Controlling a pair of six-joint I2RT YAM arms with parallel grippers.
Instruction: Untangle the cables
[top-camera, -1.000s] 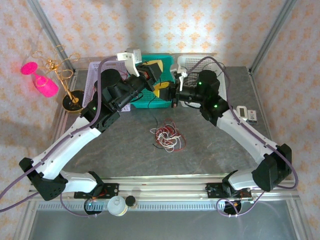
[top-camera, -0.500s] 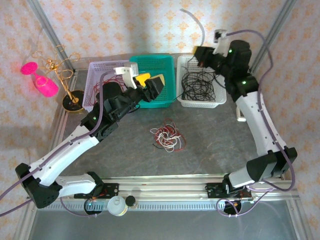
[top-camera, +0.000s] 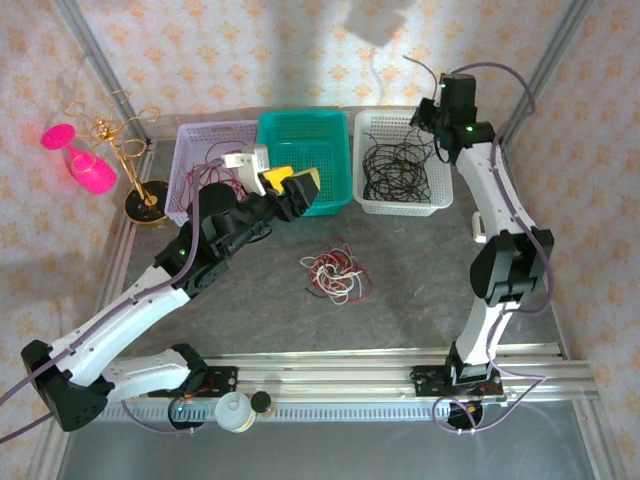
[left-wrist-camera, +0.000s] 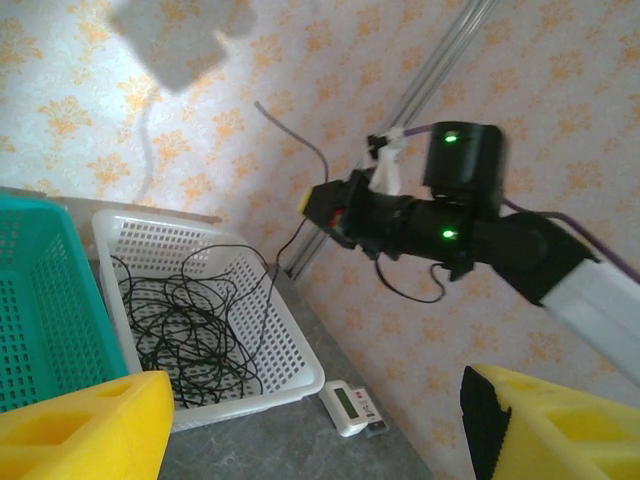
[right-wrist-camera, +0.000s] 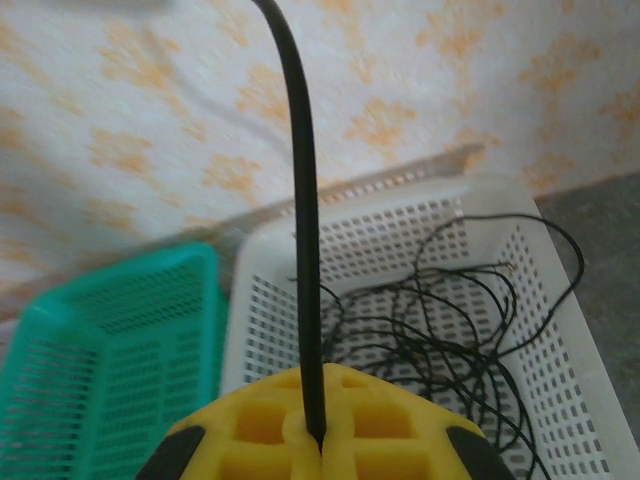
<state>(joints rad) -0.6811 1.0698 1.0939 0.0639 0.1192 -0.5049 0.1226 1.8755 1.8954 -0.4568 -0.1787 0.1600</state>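
While a black strand (right-wrist-camera: 303, 200) is pinched between the closed fingers of the right gripper (right-wrist-camera: 318, 400), raised high above the white basket (top-camera: 404, 209), the left gripper (top-camera: 290, 183) is seen with its fingers spread wide and empty, poised over the near rim of the teal basket (top-camera: 305, 140). The rest of the cables, a knot (top-camera: 336, 272) of red, white and black wire, lies on the table (top-camera: 410, 270) between the two arms, well apart from both grippers.

The step in hand is judged to be the dropping of the single black strand into the white basket, where other black wire is coiled. It is best done if the strand is lowered over the basket's middle before the fingers are parted. That way the tail is gathered inside the walls and not draped over the rim or dragged toward the knot. A slow descent is advised, since so floppy a wire can be expected to swing and snag on the mesh.

The strand is drawn nearly straight from the pinch, one end rising steeply above the gripper and bending toward the wall. The knot is spread as a loose, roughly round heap with no clear long axis, and its loose ends are pointed several ways.
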